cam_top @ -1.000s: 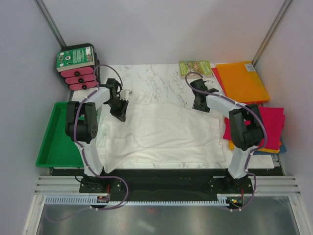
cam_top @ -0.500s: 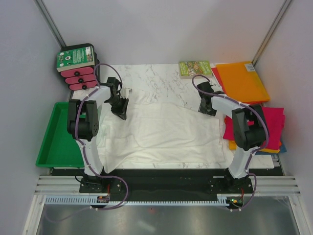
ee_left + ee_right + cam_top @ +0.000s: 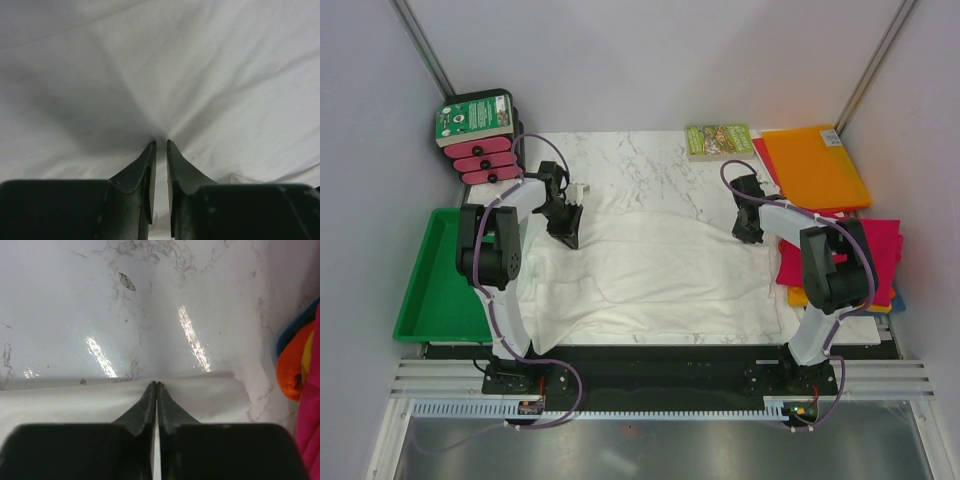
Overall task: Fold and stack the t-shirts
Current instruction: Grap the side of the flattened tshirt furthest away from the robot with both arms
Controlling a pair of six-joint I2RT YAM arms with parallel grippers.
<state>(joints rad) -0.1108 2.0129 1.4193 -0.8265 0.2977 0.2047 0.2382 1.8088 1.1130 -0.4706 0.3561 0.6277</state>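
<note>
Along white t-shirt [image 3: 650,275] far edge, jaws pinched

Marble table [image 3: 650,160], white t-shirt [image 3: 660,270], book [image 3: 718,140], apparently folded coloured t-shirts [image 3: 815,165]

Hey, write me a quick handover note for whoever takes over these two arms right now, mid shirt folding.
Left gripper: shut, pinching the thin wrinkly white cloth t-shirt near its far left corner.
Right gripper: shut on the same shirt's far right edge.
The shirt lies spread on the white marble table.
Done: folded magenta, orange and blue shirts piled at the table's right side.
Left: fold the white one, add it to that pile.
</note>
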